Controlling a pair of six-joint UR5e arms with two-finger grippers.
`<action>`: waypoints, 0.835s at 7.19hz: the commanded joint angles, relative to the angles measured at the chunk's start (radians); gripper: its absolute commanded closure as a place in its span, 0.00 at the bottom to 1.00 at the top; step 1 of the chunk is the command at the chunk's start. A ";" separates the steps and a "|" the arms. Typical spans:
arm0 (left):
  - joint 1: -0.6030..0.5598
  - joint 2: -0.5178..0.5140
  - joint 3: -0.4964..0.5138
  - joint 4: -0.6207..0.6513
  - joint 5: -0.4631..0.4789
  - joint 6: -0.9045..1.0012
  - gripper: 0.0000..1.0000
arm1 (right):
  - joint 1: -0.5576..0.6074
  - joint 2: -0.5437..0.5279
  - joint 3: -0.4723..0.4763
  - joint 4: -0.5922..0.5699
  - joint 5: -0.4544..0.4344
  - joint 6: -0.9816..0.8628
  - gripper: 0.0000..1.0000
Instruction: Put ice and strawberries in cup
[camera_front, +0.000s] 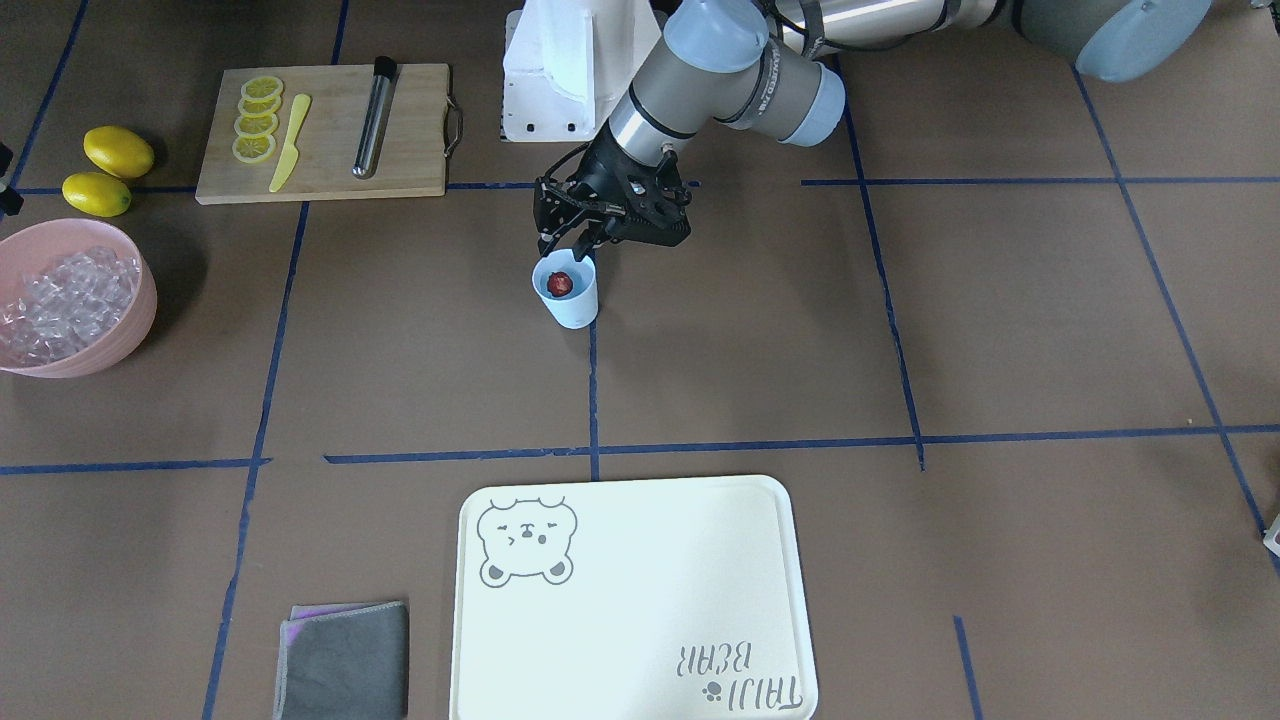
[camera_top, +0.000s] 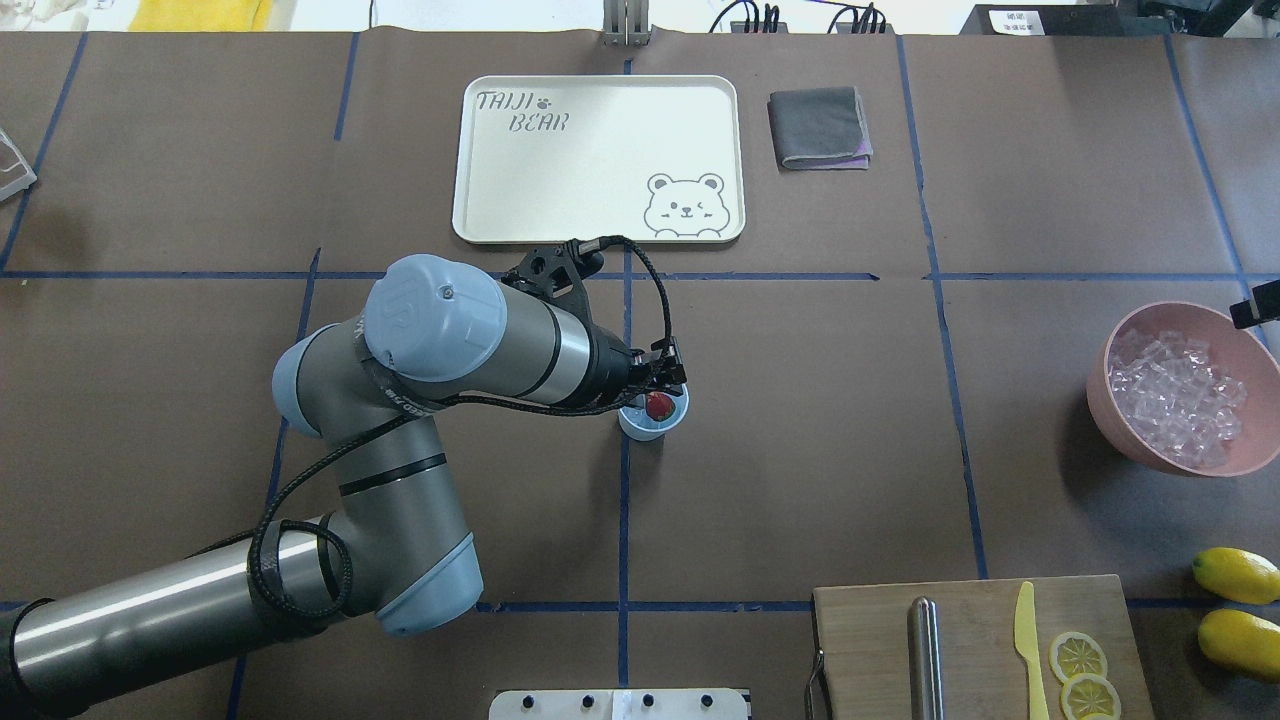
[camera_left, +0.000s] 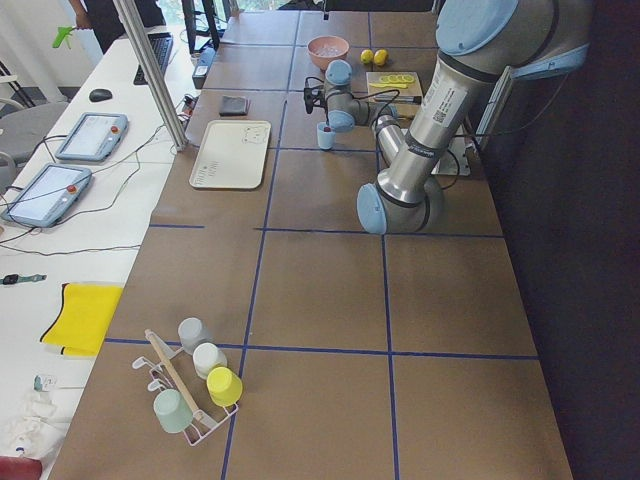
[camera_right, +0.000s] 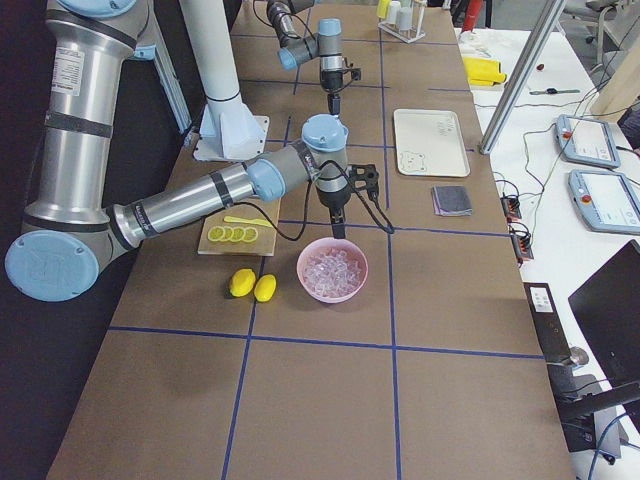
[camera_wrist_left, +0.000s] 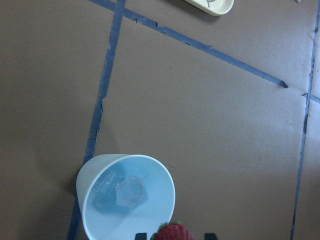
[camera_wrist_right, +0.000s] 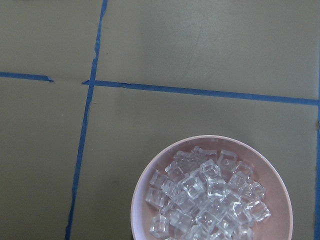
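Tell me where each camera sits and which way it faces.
Front-facing: across the table, facing the robot steeply down; left arm over the cup.
Overhead: behind the robot, looking forward and down; left arm.
Exterior left: the table's end, looking along it; left arm near.
Exterior right: the opposite end; right arm near, above the bowl.
Left wrist: down into the cup; strawberry between its fingertips.
Right wrist: down on the ice in the bowl; no body shows.
Shared: front-facing and overhead both show the tray, reversed.
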 joint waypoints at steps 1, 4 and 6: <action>-0.004 0.001 0.000 -0.003 0.011 0.000 0.39 | 0.000 0.000 -0.002 0.000 0.001 0.000 0.01; -0.129 0.050 -0.035 0.007 -0.111 0.006 0.25 | 0.038 -0.001 -0.022 -0.009 0.001 -0.065 0.01; -0.301 0.224 -0.137 0.015 -0.303 0.203 0.25 | 0.137 0.003 -0.097 -0.015 0.009 -0.202 0.01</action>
